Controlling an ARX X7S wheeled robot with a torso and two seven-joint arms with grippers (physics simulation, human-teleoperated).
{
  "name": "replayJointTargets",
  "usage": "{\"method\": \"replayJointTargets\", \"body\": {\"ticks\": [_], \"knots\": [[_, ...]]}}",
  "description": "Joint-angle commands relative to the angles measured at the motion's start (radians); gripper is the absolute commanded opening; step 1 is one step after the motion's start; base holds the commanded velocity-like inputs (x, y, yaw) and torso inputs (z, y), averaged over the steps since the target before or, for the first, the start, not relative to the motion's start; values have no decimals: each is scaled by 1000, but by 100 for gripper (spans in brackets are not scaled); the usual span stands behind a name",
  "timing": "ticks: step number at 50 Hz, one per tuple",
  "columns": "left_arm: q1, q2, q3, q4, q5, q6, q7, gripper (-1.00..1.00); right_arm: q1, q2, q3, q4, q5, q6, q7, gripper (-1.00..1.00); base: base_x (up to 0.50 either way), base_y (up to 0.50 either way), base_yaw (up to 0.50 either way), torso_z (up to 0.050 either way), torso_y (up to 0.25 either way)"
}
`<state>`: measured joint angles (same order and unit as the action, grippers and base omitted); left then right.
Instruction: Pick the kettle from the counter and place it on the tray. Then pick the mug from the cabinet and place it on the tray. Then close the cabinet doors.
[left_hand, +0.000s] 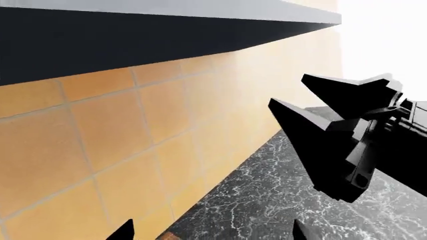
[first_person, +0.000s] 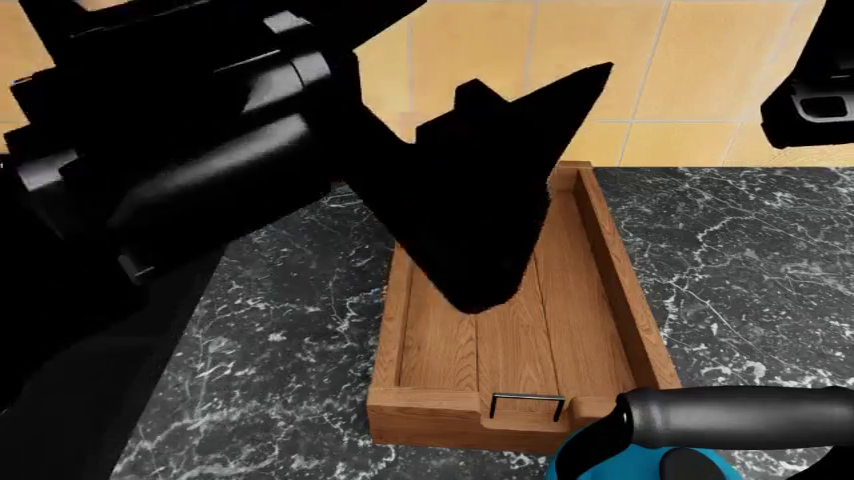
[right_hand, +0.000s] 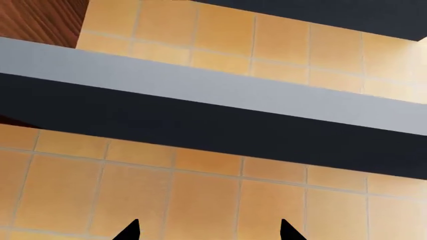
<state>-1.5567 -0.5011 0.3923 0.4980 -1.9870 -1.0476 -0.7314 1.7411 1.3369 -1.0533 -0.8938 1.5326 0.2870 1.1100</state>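
The teal-blue kettle (first_person: 603, 462) with its black handle (first_person: 747, 410) stands on the black marble counter (first_person: 747, 270) at the near end of the wooden tray (first_person: 497, 340), whose floor is bare. My left gripper (first_person: 467, 200) hangs open above the tray's far half, close to the head camera and hiding part of it. In the left wrist view its fingertips (left_hand: 127, 231) are wide apart with nothing between them. My right gripper (first_person: 807, 100) is raised near the tiled wall at the upper right, open and holding nothing; it shows as (left_hand: 288, 92). The mug is out of view.
An orange tiled wall (first_person: 694, 70) backs the counter (left_hand: 280, 200). A dark overhang with a grey face (right_hand: 220, 107) runs along the wall above. A dark wood panel (right_hand: 33, 20) shows beside it. A tray corner (left_hand: 170, 236) peeks in below the left gripper.
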Motion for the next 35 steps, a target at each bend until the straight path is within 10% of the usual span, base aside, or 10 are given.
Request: {"method": "replayJointTargets", "body": {"ticks": [1,35], "knots": [[-22,-84,-43,141,-258,21,-38,100,11,7,11,4,15,15,4,100,0,0,0,0,0],[63,-88,14,324,-396,88,-72,100,-13,-4,17,4,1,14,9,100,0,0,0,0,0]]}}
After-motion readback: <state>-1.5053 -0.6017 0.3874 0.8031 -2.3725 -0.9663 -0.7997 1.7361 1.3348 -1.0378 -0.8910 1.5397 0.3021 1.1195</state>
